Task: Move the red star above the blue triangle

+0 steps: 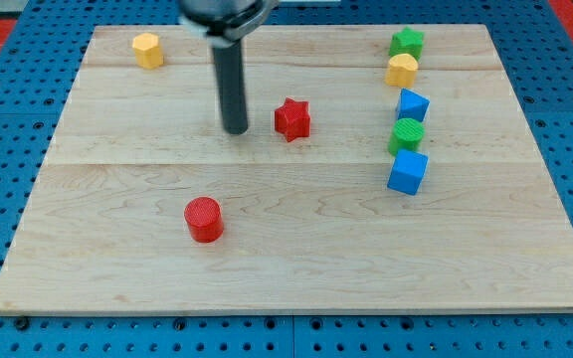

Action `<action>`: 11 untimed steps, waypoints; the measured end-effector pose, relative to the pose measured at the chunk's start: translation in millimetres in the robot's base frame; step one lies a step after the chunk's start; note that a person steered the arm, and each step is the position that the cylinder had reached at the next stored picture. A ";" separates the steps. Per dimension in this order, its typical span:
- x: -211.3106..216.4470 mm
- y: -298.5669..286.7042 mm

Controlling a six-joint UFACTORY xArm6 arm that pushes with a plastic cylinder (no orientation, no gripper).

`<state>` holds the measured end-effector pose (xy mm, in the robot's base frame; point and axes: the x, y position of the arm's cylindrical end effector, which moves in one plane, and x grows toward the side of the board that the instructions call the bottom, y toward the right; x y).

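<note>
We are mid-push: the red star (291, 118) sits upper centre, left of the blue triangle (412, 104) at right. My tip (235, 129) stands just left of the star, apart; we have no claw. Next, push right and upward, avoiding the yellow block (401, 70).

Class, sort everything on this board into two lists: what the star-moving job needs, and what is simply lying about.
Needed for the job:
red star
blue triangle
my tip, just to the star's left in the view, apart from it

Lying about:
red cylinder
yellow block
green star
yellow heart
green cylinder
blue cube
</note>
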<state>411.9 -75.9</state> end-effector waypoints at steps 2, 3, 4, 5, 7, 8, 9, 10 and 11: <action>-69.9 97.2; -87.4 119.6; -97.1 89.3; -122.0 96.9; -91.9 137.8; -44.4 101.0; -61.5 112.6; -76.8 130.7; -79.8 142.4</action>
<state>332.1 66.5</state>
